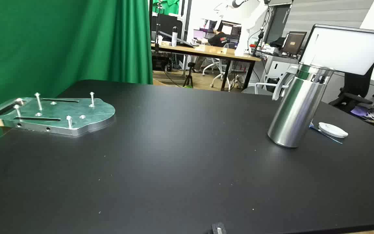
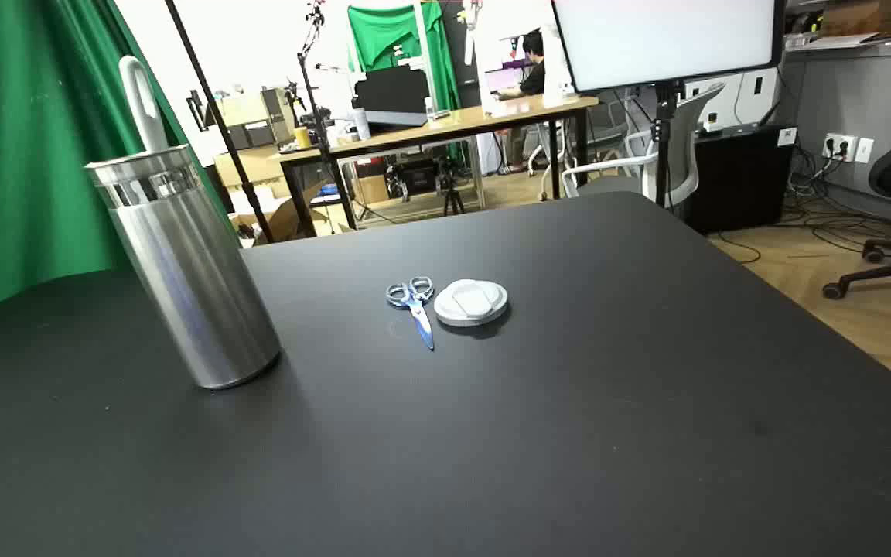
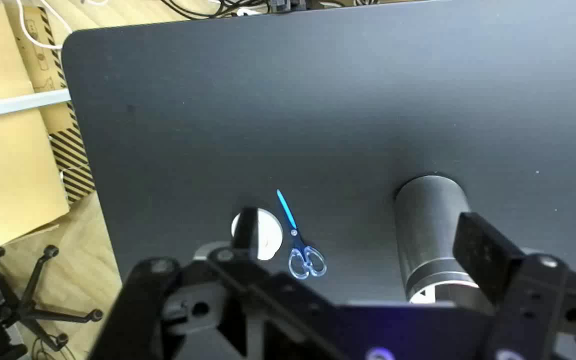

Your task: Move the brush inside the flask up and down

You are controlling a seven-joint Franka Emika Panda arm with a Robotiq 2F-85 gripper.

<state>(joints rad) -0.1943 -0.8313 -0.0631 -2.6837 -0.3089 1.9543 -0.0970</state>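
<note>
Hand: fingers are spread wide in the wrist view; nothing is held between them, and no contact is shown.
Flask: is planted upright on the worktop, as shown in both exterior views; its mouth is partly masked by the hand in the wrist view.
Brush: is seated in the flask, its pale handle seen above the rim in an exterior view; what lies below is hidden by the steel wall.
Strokes: with no grip taken, none is judged under way; the handle is yet to be reached, grasped, lifted and lowered.
Scissors: are laid between the flask and the white lid in the wrist view.
</note>
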